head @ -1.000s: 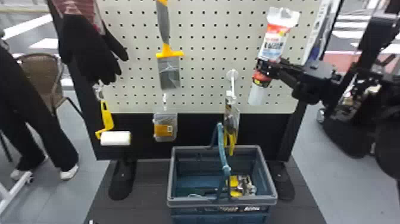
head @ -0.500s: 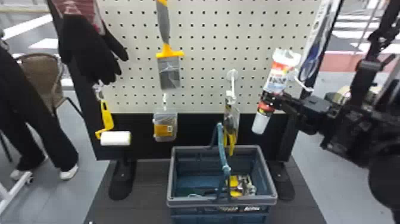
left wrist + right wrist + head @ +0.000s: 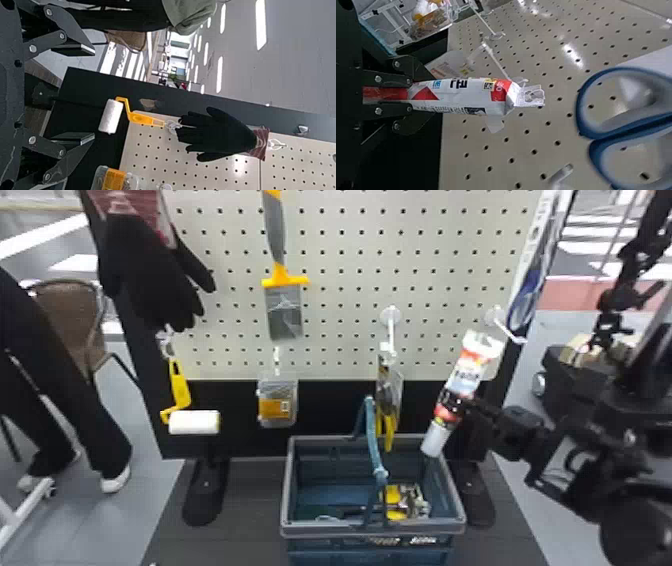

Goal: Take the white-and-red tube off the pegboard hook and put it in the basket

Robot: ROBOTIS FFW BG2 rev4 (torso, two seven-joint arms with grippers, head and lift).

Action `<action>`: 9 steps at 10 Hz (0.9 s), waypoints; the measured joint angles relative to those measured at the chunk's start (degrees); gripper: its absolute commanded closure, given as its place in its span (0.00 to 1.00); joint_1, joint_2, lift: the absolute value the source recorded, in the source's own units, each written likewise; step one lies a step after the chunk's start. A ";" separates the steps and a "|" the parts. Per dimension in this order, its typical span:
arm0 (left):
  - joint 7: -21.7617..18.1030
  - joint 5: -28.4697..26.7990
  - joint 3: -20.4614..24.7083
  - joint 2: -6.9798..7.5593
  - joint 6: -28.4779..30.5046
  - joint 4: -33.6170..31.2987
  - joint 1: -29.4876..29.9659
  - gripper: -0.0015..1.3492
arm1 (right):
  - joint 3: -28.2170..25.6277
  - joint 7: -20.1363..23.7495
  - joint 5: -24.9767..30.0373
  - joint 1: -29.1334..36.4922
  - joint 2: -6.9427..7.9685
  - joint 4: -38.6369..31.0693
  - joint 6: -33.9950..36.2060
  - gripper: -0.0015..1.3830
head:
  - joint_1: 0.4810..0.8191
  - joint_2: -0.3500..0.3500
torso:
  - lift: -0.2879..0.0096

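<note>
1. The right pincer [image 3: 456, 402] is clenched round the lower half of the white-and-red tube [image 3: 469, 373], gripping it.
2. The tube leans, its top toward one o'clock and its white tip toward seven; it is off the bare hook [image 3: 510, 332], which sits near its top, between one and two o'clock from it.
3. Seen in the head view, the tube lies between one and two o'clock from the middle of the basket [image 3: 320, 530]. The basket's handle [image 3: 372, 440] is up, and a yellow-and-silver item [image 3: 411, 501] lies inside at about four o'clock.
4. The left pincer [image 3: 94, 94] is released, its fingers well apart, facing the pegboard side with the paint roller [image 3: 111, 116] and black glove [image 3: 220, 135].
5. From the basket, the scraper [image 3: 284, 310] hangs toward eleven o'clock, the roller toward ten.
</note>
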 measured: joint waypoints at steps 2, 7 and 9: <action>0.00 0.19 -0.10 -0.06 0.00 0.00 -0.07 0.38 | 0.04 -0.43 -1.35 0.53 0.08 4.88 -2.05 0.81 | 0.20 0.50 | 0.63; -1.15 0.19 -0.12 -0.79 0.17 0.51 -0.48 0.38 | 1.69 -0.91 -1.97 -1.75 1.60 14.87 -5.11 0.81 | 0.20 0.50 | 0.63; -1.55 0.28 -0.17 -0.87 0.15 0.93 -1.03 0.38 | 3.78 -0.82 -2.13 -4.21 1.69 19.30 -5.91 0.81 | 0.20 0.50 | 0.63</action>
